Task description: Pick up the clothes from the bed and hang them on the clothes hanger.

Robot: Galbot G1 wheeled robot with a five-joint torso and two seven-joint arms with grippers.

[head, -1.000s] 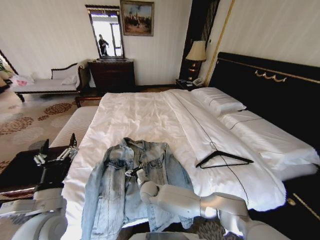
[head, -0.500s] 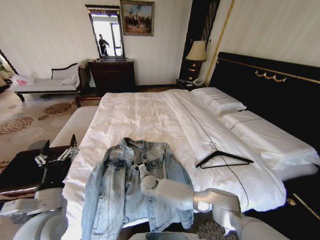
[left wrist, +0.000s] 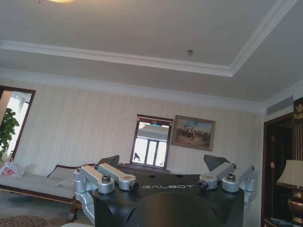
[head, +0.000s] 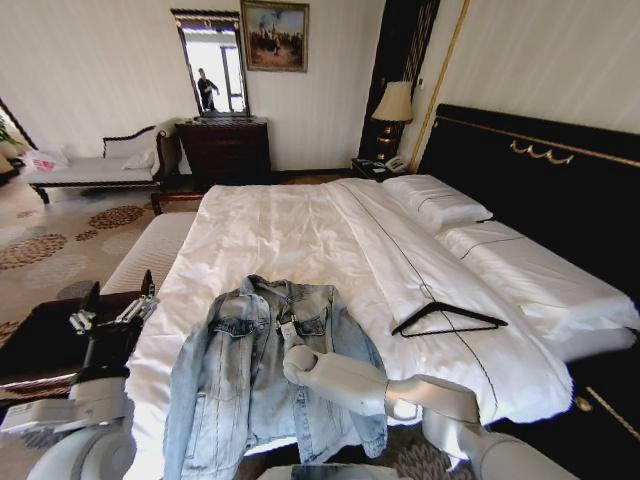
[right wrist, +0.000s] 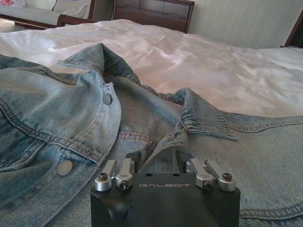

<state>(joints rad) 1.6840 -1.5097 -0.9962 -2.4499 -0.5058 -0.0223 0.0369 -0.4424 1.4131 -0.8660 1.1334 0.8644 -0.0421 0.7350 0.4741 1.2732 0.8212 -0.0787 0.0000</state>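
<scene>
The light-blue denim jacket (the clothes) (head: 225, 380) lies spread open, front up, at the near end of the white bed (head: 290, 230). My right gripper (head: 284, 325) reaches across it to the front opening just below the collar. In the right wrist view this gripper (right wrist: 158, 158) is half closed and still closing, its dark fingertips (right wrist: 134, 157) pressed onto the jacket (right wrist: 71, 118) with a ridge of denim between them. The black clothes hanger (head: 445, 318) lies flat on the bed to the right of the jacket. My left gripper (head: 110, 310) (left wrist: 163, 163) is held up, open, beside the bed's left edge.
White pillows (head: 440, 205) lie against the tall black headboard (head: 540, 190). A dark low table (head: 40, 340) stands by my left arm. Against the far wall stand a chaise (head: 90, 165), a dark dresser (head: 225, 150) and a lamp (head: 393, 105).
My right arm has slid up the jacket toward its collar. The left arm, jacket and hanger have stayed in place.
</scene>
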